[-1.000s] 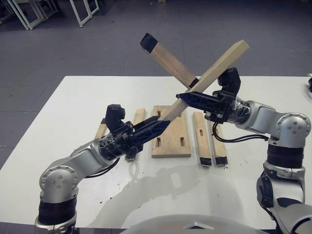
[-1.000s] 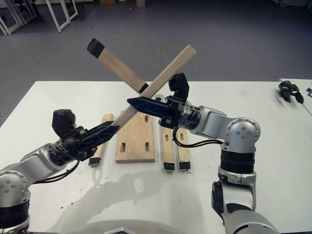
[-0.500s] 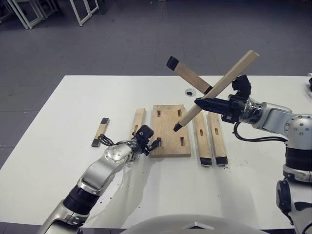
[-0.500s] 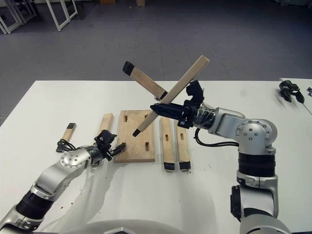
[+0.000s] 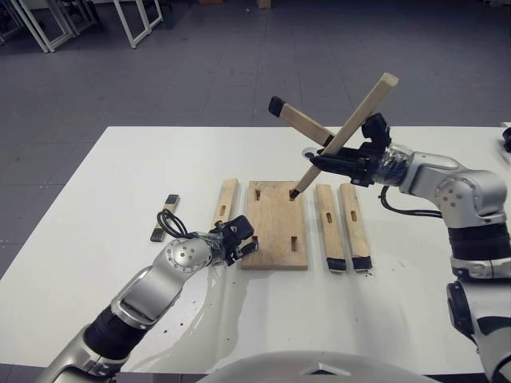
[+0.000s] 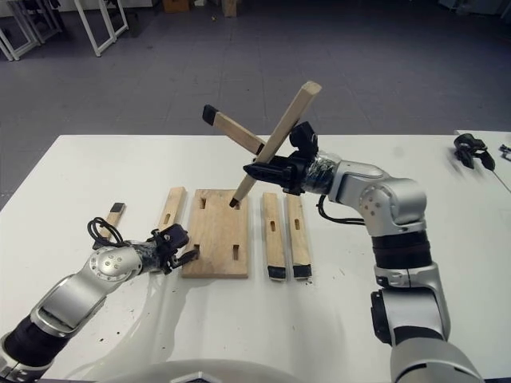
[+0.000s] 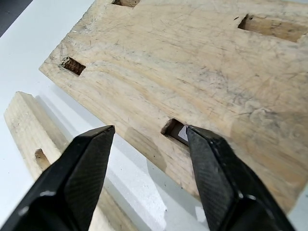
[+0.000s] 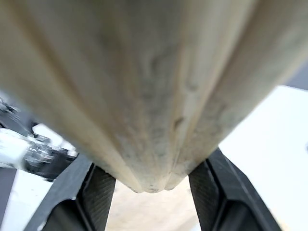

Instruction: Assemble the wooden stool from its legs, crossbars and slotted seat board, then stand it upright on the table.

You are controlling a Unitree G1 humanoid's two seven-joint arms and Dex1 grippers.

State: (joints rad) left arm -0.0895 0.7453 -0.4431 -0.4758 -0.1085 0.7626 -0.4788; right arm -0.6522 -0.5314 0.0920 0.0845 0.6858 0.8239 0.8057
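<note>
In the left eye view the seat board (image 5: 275, 227) lies flat on the white table (image 5: 120, 175), slots facing up. The right gripper (image 5: 323, 161) hangs over its far edge, clamped on the crossed legs (image 5: 335, 140), which are tilted, with the longer leg's dark lower tip at the board's far right slot; whether it sits inside the slot cannot be told. The left gripper (image 5: 246, 242) is low at the board's near left corner. In the right eye view a loose leg (image 6: 170, 207) lies just left of the board, a short dark-tipped piece (image 6: 114, 215) lies farther left, and two slotted pieces (image 6: 273, 239) lie side by side just right of the board. In the left wrist view the spread fingers (image 7: 86, 168) straddle the board's edge beside a slot, gripping nothing. In the right wrist view the two fingers (image 8: 98, 190) press against either side of the pale wood.
</note>
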